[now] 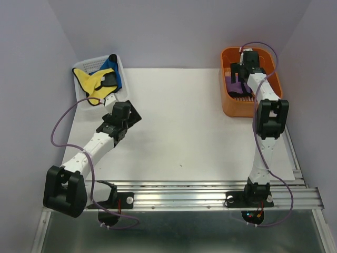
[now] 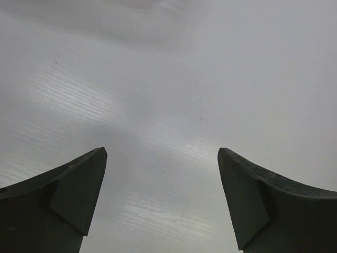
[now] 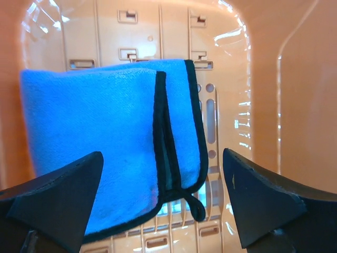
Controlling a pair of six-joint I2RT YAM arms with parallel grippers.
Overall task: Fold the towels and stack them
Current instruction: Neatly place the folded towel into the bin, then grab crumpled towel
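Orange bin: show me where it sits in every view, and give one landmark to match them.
Top external: orange bin at the far right of the table, right arm reaching into it.
Left wrist: not in it; only bare table beyond the open left gripper.
Right wrist: its slotted floor and walls fill the picture.
Shared landmark: the folded towel lying in the bin.

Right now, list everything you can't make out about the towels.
- Folded towel in the orange bin: from above, the right arm covers part of it; its colour reads purple there, blue in the right wrist view.
- Yellow towel and blue towel in the basket: bunched, overlaps unclear; the dark patch on them is too small to identify.
- Left wrist view: only table, no towels.
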